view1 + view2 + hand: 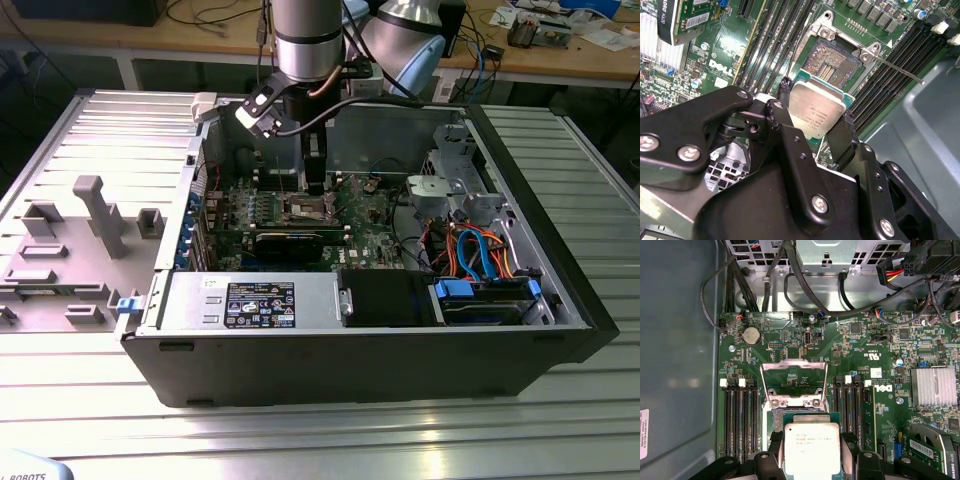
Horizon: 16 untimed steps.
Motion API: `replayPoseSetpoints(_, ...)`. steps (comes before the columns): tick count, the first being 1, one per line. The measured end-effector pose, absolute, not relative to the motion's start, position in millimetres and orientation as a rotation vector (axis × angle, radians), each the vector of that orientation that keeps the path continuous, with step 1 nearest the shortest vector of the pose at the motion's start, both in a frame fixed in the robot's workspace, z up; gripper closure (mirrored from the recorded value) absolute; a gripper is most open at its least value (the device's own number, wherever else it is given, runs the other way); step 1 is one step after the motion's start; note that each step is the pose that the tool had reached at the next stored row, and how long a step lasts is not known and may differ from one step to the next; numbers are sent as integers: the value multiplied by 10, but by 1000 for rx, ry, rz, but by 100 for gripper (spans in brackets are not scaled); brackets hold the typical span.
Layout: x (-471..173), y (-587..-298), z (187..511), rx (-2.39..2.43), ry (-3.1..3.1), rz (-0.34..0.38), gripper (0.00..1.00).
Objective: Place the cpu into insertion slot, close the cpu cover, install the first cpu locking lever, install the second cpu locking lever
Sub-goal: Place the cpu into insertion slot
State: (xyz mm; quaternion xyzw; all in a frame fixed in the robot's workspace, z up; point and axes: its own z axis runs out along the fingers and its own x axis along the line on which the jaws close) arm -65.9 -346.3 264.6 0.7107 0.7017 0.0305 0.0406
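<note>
My gripper (pixel 816 117) is shut on the cpu (pixel 819 102), a small silver-topped square chip held by its edges between the two black fingers (pixel 781 107). The cpu (pixel 811 446) hangs tilted just above the insertion slot (pixel 832 59), whose dark pin field is partly uncovered. The cpu cover (pixel 795 363) stands flipped open beside the slot, with green board showing through its window. A thin locking lever (pixel 897 69) sticks out sideways from the socket. In the exterior view the gripper (pixel 315 182) reaches down into the open computer case over the slot (pixel 303 208).
Black memory slots (pixel 740 415) flank the socket on both sides. A graphics card (pixel 290 243), a power supply (pixel 250 300) and a drive bay with blue and orange cables (pixel 480 250) crowd the case. A grey fixture tray (pixel 80 240) lies at the exterior view's left.
</note>
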Motion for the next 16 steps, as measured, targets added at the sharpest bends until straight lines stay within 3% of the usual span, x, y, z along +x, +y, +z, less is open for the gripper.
replayPoseSetpoints(7,-660,-3463,2645,2176,2148,96,46)
replayPoseSetpoints(16,-672,-3463,2564,2145,2117,157,46)
